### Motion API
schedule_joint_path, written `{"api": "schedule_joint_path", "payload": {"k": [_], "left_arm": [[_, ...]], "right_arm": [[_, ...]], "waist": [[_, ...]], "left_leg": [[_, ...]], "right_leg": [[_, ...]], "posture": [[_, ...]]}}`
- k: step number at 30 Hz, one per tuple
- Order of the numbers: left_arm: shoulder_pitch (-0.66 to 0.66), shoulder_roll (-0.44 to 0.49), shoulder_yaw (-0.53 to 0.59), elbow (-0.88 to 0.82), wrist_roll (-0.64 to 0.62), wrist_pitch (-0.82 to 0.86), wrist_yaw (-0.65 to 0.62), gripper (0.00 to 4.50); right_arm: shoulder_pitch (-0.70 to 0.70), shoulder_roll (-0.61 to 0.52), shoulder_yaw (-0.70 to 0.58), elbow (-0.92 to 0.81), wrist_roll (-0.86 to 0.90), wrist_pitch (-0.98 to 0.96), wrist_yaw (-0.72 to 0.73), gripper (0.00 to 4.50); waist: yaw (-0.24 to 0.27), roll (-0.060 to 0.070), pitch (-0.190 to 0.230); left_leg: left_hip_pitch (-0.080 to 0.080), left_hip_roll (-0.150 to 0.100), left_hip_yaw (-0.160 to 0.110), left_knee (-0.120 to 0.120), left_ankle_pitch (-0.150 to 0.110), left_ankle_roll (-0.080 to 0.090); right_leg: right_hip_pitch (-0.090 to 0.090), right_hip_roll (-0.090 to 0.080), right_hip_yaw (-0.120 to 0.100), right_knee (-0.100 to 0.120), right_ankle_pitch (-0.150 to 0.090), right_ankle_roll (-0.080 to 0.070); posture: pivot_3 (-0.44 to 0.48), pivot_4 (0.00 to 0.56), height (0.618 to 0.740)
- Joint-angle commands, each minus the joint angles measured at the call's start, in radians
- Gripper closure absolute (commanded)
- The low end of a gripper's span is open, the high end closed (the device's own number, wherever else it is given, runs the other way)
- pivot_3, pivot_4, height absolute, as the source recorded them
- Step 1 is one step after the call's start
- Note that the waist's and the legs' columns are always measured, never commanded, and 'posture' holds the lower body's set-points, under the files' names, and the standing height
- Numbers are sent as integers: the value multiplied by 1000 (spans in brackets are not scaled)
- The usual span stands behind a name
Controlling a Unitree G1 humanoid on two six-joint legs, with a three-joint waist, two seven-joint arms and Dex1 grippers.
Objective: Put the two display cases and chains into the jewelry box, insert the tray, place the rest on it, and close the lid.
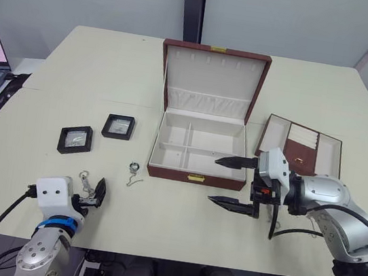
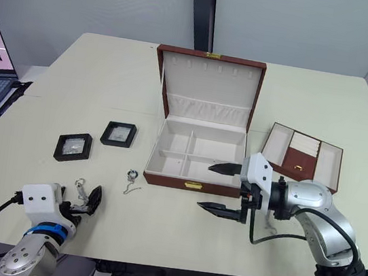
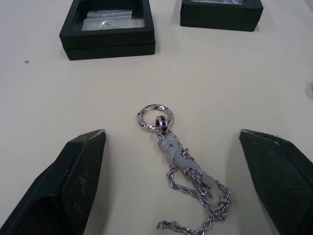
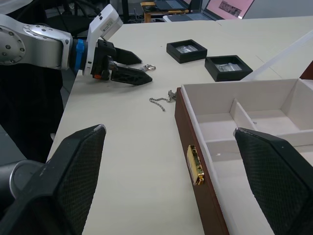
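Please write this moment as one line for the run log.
left gripper: open over chain | right gripper: open, by jewelry box | display cases on table

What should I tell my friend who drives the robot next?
Left gripper: jaws open around a chain lying on the table, nothing held.
Right gripper: jaws open, empty, before the jewelry box.
The lid is up, compartments empty.
Both display cases and a second chain lie left of the box; the tray right.
Nothing is packed yet; everything is left.
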Motion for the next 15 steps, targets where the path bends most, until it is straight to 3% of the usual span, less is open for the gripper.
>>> {"api": "schedule_joint_path", "payload": {"k": [1, 3, 15], "left_arm": [[20, -5, 3, 13, -2, 5, 6, 184], [24, -7, 2, 14, -4, 3, 5, 590], [26, -21, -3, 7, -13, -6, 23, 4278]], "right_arm": [[-2, -1, -19, -28, 12, -16, 0, 17], [-3, -2, -21, -28, 14, -14, 0, 0], [-10, -6, -25, -18, 13, -13, 3, 0]], "waist": [[0, 0, 0], [0, 0, 0], [0, 0, 0]], "left_leg": [[0, 0, 0, 0, 0, 0], [0, 0, 0, 0, 0, 0], [0, 0, 0, 0, 0, 0]], "right_leg": [[0, 0, 0, 0, 0, 0], [0, 0, 0, 0, 0, 0], [0, 0, 0, 0, 0, 0]], "posture": [[0, 150, 740], [0, 150, 740], [0, 150, 740]]}}
